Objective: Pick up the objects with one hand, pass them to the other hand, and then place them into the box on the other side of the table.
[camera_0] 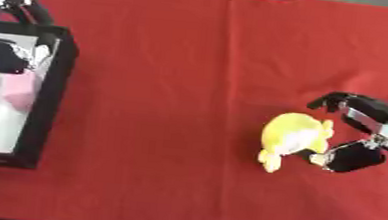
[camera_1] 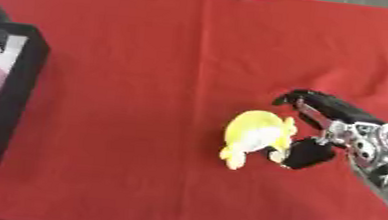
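Your right hand (camera_1: 322, 136) sits at the right side of the worktop (camera_0: 193, 57), which is covered by a red cloth, and it is up against the yellow soft toy (camera_0: 293, 138). The fingers arch over the toy's upper right edge and the thumb comes in from below, touching its lower right side. The hand is fully open around that edge, not closed on it, and the toy appears to rest on the cloth rather than hang clear of it. I read this as the start of the pickup: you are approaching from the toy's outer side because that leaves its left side free for the other hand to take at the handover. The black box (camera_0: 49, 99) stands at the far left edge, well apart from the toy, with a pink and a green shape inside, which I cannot identify further. Your left hand (camera_0: 5, 53) hovers over the box's upper end; whether its fingers are curled or straight, I cannot tell. Its position there suggests it is waiting near the drop point. Next step, as I judge it: close the grip before lifting, since the soft body may slip out sideways.
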Tool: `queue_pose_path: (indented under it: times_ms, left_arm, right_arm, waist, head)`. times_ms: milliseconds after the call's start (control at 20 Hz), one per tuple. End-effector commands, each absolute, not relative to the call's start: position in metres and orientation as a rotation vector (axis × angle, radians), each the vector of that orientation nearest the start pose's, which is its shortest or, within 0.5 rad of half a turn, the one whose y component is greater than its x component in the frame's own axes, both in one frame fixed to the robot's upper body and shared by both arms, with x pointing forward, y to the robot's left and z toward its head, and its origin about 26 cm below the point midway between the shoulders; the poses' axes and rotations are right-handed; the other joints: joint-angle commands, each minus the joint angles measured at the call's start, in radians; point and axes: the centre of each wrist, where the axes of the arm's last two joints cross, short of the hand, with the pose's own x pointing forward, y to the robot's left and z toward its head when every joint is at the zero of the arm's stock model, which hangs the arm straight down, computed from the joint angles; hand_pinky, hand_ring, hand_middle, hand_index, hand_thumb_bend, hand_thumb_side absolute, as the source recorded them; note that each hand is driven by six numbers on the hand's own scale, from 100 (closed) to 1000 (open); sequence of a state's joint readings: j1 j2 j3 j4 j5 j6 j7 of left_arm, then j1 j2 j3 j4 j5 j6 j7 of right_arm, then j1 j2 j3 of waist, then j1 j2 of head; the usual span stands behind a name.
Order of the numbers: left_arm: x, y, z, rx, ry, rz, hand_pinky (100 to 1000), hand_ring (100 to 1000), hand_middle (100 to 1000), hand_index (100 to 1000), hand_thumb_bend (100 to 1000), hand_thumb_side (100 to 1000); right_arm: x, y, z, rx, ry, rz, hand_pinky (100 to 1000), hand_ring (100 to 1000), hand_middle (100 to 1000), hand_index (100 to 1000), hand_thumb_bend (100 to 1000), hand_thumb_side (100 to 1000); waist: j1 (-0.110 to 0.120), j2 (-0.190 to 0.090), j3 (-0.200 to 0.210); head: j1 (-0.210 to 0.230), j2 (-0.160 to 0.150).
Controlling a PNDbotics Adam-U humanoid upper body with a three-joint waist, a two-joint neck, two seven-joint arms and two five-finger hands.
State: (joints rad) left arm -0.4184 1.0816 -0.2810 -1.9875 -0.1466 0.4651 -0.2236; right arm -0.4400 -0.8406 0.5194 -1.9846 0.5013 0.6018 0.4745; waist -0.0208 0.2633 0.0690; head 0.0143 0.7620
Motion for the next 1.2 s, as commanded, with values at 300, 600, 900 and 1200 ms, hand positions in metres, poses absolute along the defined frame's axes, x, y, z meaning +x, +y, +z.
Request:
queue_pose_path:
  times_ms: [300, 600, 900, 1200]
  left_arm:
    - [0.29, 0.2974, 0.2756, 0.789, -1.494, -1.205, 907, 691, 698, 762, 100, 409]
    - [0.2903, 0.2971, 0.2778, 0.795, -1.508, -1.198, 894, 679, 711, 751, 100, 245]
    - [0.2906, 0.296, 0.2779, 0.813, -1.52, -1.179, 891, 661, 689, 737, 100, 276]
    - [0.2907, 0.2955, 0.2781, 0.816, -1.536, -1.166, 897, 667, 665, 727, 100, 271]
  right_arm:
    - [0.2889, -0.2273, 0.1998, -0.743, -1.222, 1.375, 946, 890, 888, 883, 421, 273]
    - [0.2881, -0.2254, 0.1971, -0.735, -1.212, 1.374, 941, 885, 847, 871, 405, 266]
    - [0.2876, -0.2235, 0.1952, -0.724, -1.211, 1.375, 938, 878, 824, 848, 399, 268]
    - [0.2869, -0.2228, 0.193, -0.697, -1.2, 1.365, 928, 849, 753, 767, 246, 266]
  waist:
    - [0.003, 0.004, 0.011]
    - [0.006, 0.012, 0.02]
    - [0.007, 0.02, 0.024]
    - [0.008, 0.025, 0.026]
  head:
    - [-0.006, -0.019]
    - [-0.01, -0.025]
    - [-0.013, -0.028]
    - [-0.013, -0.027]
